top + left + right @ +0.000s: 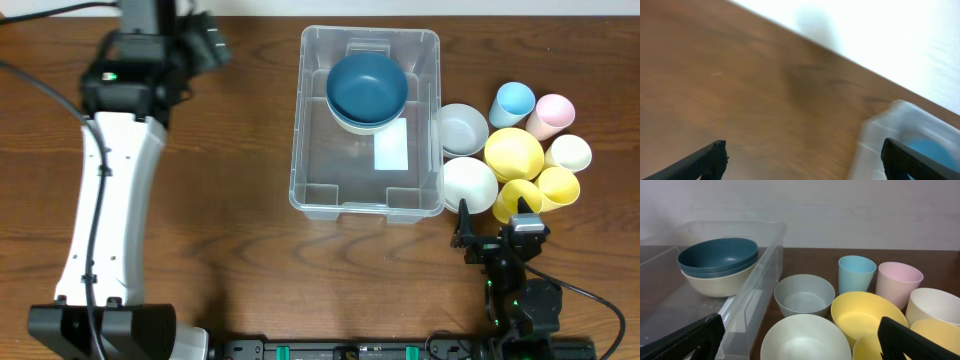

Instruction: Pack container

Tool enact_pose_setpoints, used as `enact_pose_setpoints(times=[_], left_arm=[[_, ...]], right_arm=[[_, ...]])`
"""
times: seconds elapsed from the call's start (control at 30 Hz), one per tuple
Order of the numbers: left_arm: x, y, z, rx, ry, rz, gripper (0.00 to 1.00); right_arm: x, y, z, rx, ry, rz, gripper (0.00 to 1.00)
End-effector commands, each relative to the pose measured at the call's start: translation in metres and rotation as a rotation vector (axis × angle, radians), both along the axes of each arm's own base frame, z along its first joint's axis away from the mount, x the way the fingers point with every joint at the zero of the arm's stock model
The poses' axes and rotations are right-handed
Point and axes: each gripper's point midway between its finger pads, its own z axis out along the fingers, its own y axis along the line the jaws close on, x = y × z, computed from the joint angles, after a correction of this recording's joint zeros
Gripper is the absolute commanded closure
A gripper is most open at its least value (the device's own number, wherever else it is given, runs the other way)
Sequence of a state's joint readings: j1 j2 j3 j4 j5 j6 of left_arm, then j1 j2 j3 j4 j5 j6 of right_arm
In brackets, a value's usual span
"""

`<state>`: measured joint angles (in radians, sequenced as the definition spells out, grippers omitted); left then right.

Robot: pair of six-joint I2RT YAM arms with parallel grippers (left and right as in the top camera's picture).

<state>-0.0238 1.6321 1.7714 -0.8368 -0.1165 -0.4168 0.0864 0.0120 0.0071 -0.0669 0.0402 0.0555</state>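
Jaws of the left gripper (804,147) were noted spread wide with nothing between them, at 10 o'clock on the table (240,200). It was clear of the container (335,160), which was sited just past table centre toward 1 o'clock. Inside the container, at its 12 o'clock end, a dark blue bowl (367,85) was nested in a cream bowl (715,285). At the container's 3 o'clock side, loose ware was crowded together: grey bowl (462,125), white bowl (468,183), yellow bowl (514,152), blue cup (515,100) and pink cup (551,113). The right gripper (800,330) was held at 5 o'clock, jaws fully apart and empty, aimed at that cluster.

Risks, as judged:
- The container could be nudged if its corner were clipped by the left arm.
- Neighbouring pieces could be toppled or dragged if one were drawn out of so tight a group.
- A smooth rim could slip from a shallow pinch.

Poorly seen:
- The left wrist view was blurred, so only a container corner could be made out.
- The cream bowl was largely covered.
- Both right fingers were cut off by the frame edge.
- The yellow pieces at 4 o'clock were overlapped, and their number could not be settled.
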Motion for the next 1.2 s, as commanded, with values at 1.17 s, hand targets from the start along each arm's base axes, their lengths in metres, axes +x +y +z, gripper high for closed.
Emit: enact_pose_setpoints(times=[1.17], left_arm=[[-0.046,0.118,-0.015,0.043,0.127,0.289,0.02]], right_arm=[[0.000,-0.003,0.000,-0.011,-0.001,-0.010,0.01]])
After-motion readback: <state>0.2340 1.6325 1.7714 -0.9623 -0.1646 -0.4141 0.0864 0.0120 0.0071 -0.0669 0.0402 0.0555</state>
